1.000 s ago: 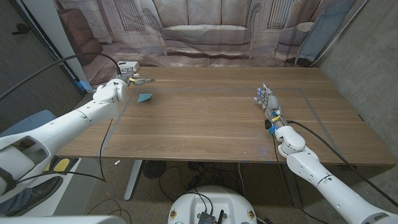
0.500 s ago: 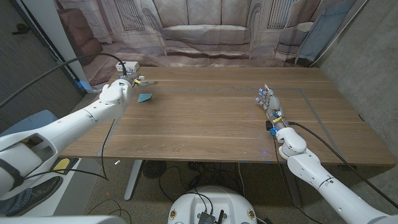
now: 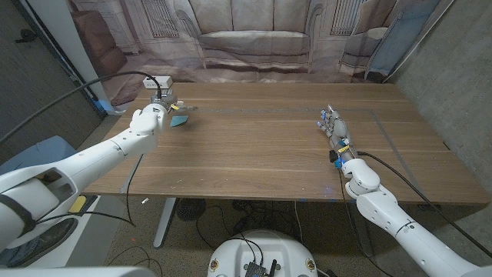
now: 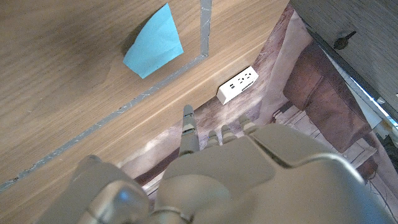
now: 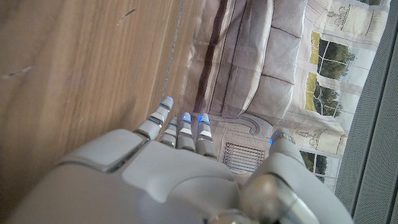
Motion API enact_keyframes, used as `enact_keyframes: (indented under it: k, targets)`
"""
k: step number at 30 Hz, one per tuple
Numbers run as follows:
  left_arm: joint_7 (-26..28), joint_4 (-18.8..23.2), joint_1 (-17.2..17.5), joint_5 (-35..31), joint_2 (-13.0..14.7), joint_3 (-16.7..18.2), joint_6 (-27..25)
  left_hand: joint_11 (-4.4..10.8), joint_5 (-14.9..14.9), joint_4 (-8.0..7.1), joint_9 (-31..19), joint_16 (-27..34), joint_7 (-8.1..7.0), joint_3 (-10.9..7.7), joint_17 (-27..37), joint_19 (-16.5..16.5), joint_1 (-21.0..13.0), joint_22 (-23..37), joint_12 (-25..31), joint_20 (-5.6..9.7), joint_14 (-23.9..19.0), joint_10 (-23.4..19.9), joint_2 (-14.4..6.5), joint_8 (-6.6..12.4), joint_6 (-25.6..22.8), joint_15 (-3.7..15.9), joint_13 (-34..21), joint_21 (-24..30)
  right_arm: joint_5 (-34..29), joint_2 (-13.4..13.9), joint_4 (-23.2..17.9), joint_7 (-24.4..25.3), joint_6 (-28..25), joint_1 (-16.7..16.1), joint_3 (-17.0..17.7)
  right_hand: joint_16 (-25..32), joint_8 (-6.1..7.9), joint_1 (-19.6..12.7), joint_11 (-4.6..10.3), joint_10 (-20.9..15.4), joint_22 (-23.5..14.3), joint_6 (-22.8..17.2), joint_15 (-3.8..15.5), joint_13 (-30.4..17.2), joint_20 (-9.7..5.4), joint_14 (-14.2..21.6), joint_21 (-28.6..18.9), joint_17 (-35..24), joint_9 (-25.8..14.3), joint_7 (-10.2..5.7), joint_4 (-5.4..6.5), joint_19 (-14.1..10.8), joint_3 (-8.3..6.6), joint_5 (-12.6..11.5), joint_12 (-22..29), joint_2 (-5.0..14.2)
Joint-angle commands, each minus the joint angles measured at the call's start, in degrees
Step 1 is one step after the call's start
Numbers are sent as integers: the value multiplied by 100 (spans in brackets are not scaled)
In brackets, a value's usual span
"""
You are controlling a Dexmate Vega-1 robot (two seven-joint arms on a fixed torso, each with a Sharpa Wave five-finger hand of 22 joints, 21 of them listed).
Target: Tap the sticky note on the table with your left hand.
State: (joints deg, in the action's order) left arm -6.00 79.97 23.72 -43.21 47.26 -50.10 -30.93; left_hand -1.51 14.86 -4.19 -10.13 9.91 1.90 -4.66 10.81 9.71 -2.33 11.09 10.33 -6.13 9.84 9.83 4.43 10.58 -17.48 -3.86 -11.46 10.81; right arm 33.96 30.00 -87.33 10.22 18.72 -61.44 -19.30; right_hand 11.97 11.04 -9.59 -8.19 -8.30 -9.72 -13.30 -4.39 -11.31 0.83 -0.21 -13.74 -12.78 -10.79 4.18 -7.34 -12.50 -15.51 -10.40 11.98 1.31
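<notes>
A light blue sticky note (image 3: 181,120) (image 4: 153,48) lies on the wooden table (image 3: 261,146) near its far left corner, just inside a grey tape line (image 4: 149,93). My left hand (image 3: 159,114) (image 4: 217,174) hovers right beside the note on its left, fingers (image 4: 188,127) stretched out and holding nothing. In the left wrist view the note lies a little ahead of the fingertips, with no contact showing. My right hand (image 3: 333,128) (image 5: 180,168) stays at the right side of the table, fingers straight and apart, holding nothing.
A white power strip (image 3: 159,81) (image 4: 238,84) sits at the table's far left edge behind the note. Grey tape lines mark a rectangle on the tabletop. A printed backdrop hangs beyond the far edge.
My left arm has swung inward and the hand has come down closer to the sticky note, now overlapping its left edge in the head view. The right hand has stayed put.
</notes>
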Motion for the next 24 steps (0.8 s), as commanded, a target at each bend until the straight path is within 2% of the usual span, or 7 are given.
enact_keyframes:
  k: [1,15,24]
  targets:
    - [35,-330,-24,-35,-166,-113,196,50,58,-30,-11,47,-44,39,17,1734,67,11,38,41,1610,1139,12,-24,35,18,-10,24,-39,35,-73,43,-46,-40,5,4,24,19,-4,-34,-16,-27,-57,-32,26,15,32,-3,-19,-27,11,-47,30,-12,21,-2]
    - [-28,-785,-245,-12,-385,-323,424,47,98,-113,-11,55,-174,106,20,1831,109,13,34,48,1716,1375,-44,-88,367,15,-13,34,-54,31,-88,76,-75,-31,4,7,26,23,-4,-34,-17,-32,-57,-34,31,21,50,0,-19,-31,11,-51,37,-12,20,-1]
    - [-142,-989,-378,-30,-506,-486,489,47,111,-139,-11,71,-223,129,20,1849,114,13,61,42,1713,1387,-63,-38,319,-2,-14,42,-17,8,-78,104,-105,-29,18,7,26,26,-7,-25,-18,-33,-58,-36,33,23,64,2,-20,-30,11,-55,43,-13,15,1]
